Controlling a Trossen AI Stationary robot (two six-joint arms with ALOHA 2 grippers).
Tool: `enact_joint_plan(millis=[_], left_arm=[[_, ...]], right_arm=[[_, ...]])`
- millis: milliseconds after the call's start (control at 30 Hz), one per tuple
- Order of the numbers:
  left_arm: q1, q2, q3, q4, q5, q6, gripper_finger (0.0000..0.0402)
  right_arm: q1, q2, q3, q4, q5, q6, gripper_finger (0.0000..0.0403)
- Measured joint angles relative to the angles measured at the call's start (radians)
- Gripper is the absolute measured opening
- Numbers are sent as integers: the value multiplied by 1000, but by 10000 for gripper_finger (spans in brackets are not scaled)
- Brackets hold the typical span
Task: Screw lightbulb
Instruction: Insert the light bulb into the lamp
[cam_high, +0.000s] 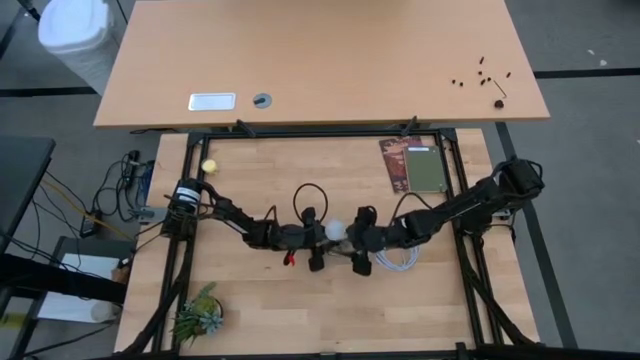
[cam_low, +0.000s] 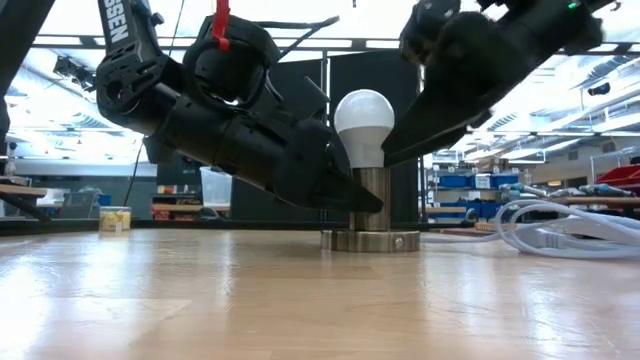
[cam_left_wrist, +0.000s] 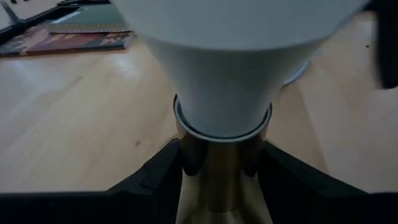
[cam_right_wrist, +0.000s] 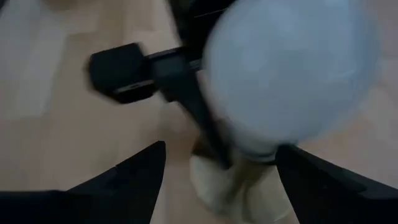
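Lightbulb (cam_low: 363, 125) upright in brass socket (cam_low: 371, 200), its screw base hidden.
Left tool (cam_left_wrist: 221, 171) grips socket from 9 o'clock; right tool (cam_right_wrist: 217, 168) straddles bulb, contact unclear.

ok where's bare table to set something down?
Free: the wooden table in front of the claws, right of the plant; also between the yellow tub and the booklets. Crowded: mid-table, both claws at the lightbulb, white cable beside.

Two matte black jointed arms (cam_high: 455, 207) with looping black cables and white lettering.
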Motion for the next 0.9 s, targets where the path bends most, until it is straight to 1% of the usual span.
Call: enact_joint_plan(millis=[133, 200, 367, 433, 567, 667, 767, 900], left_arm=[[4, 0, 1, 0, -15, -12, 184], [5, 0, 1, 0, -19, -13, 184], [5, 0, 0, 0, -21, -13, 184], [5, 0, 0, 0, -20, -13, 184], [4, 0, 0, 0, -20, -12, 184], [4, 0, 0, 0, -19, -12, 184], [4, 0, 0, 0, -16, -11, 184], [4, 0, 0, 0, -15, -11, 184]], right_arm=[[58, -2, 4, 46, -48, 27, 309], [72, -1, 3, 33, -43, 28, 309], [47, -2, 2, -67, 136, 61, 309], [19, -2, 1, -82, 157, 66, 309], [-32, -2, 1, -55, 157, 31, 309], [-56, -2, 1, -24, 126, -7, 309], [-62, -2, 1, -9, 98, -44, 309], [-65, -2, 1, 2, 94, -72, 309]])
